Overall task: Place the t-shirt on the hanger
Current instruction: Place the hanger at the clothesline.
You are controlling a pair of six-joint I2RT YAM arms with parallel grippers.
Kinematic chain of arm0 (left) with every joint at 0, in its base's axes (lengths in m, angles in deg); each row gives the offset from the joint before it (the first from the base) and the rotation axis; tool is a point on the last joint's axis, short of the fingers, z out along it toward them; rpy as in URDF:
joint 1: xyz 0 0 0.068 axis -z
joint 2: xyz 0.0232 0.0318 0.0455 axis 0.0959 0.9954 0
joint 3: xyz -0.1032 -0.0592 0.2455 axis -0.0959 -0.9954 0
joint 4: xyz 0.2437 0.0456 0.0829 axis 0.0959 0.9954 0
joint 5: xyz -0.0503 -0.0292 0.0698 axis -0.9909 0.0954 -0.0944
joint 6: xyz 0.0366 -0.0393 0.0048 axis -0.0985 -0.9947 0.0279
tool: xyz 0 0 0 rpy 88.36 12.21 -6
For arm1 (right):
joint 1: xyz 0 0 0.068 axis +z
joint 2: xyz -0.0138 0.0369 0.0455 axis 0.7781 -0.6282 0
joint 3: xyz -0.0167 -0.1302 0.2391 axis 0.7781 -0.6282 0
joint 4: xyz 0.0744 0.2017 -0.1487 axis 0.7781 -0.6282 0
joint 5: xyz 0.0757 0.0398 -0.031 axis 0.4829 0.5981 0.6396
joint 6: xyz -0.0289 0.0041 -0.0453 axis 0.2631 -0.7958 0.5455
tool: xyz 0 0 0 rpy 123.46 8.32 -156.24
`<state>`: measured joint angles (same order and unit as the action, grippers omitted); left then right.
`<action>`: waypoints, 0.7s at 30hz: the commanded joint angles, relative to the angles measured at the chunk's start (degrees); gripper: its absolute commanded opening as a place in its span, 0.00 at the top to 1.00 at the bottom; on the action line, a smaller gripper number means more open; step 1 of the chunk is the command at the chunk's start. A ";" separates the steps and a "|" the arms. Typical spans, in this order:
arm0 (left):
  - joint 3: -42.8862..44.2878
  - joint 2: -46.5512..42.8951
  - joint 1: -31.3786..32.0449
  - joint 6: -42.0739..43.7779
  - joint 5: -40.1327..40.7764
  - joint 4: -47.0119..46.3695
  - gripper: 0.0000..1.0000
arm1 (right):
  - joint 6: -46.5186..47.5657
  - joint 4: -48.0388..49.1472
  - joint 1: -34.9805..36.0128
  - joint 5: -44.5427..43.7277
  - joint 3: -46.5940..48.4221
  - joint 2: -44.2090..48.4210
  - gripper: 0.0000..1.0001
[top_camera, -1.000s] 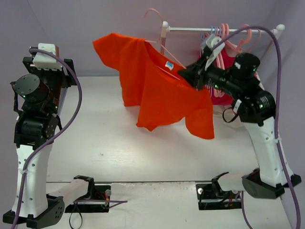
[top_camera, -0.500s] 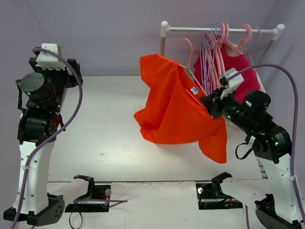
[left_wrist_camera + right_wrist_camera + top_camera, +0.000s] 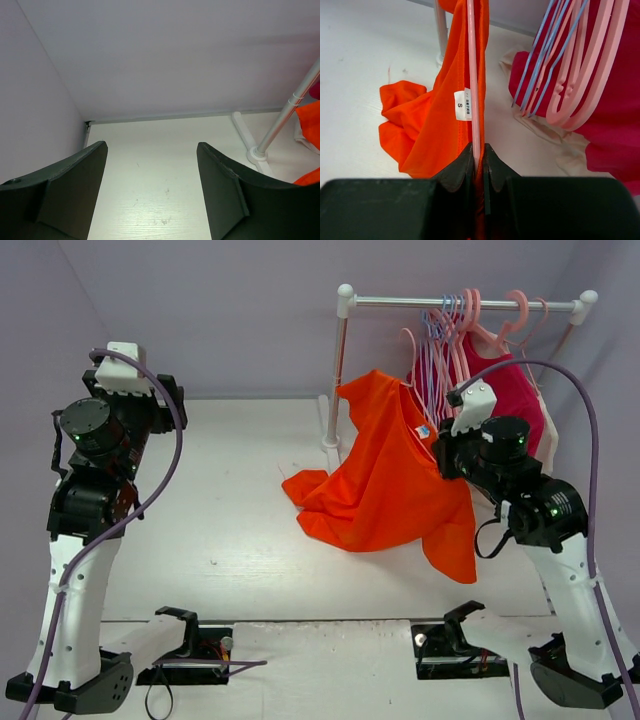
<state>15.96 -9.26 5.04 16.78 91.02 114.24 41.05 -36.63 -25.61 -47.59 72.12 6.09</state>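
Note:
The orange t-shirt [image 3: 385, 480] hangs on a pale pink hanger [image 3: 412, 360] beside the rack, its lower hem resting on the table. My right gripper [image 3: 443, 455] is shut on the hanger's arm together with the shirt's shoulder cloth. In the right wrist view the pink hanger [image 3: 472, 80] runs straight up from my closed gripper [image 3: 478, 150], with the orange t-shirt [image 3: 427, 125] and its white label [image 3: 462, 105] to the left. My left gripper [image 3: 150, 400] is open and empty, raised at the far left; the left wrist view shows its fingers [image 3: 225, 195] wide apart over bare table.
A white clothes rail [image 3: 460, 302] on a white post [image 3: 335, 380] stands at the back right, holding several pink and lavender hangers [image 3: 445, 350] and a magenta shirt [image 3: 510, 390]. In the left wrist view the post [image 3: 285, 115] stands at the right.
My right gripper carried the shirt and hanger rightward and down towards the rack; the hem now lies on the table. The left arm shifted slightly right.

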 commanded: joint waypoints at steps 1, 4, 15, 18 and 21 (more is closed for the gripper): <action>0.40 -1.00 0.39 -1.55 -1.00 -2.99 0.32 | -1.25 4.92 -0.34 -4.54 6.74 -4.74 1.00; 0.18 -1.25 0.61 -2.21 -1.31 -2.21 0.33 | -3.02 5.66 -0.34 -5.69 10.59 -8.05 1.00; -1.50 -3.61 0.71 -4.02 -1.72 -0.27 0.32 | -4.13 12.06 -3.01 -6.96 20.44 -22.13 1.00; -1.66 -4.36 0.71 -4.19 -1.75 0.55 0.33 | -5.38 14.48 -6.25 -4.25 21.87 -24.96 1.00; -2.17 -5.10 0.71 -4.54 -1.75 1.03 0.32 | -6.20 16.20 -8.63 -2.33 22.94 -27.49 1.00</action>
<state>13.44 -13.16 5.42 13.72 89.85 117.26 36.68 -29.44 -31.95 -51.38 91.44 -20.64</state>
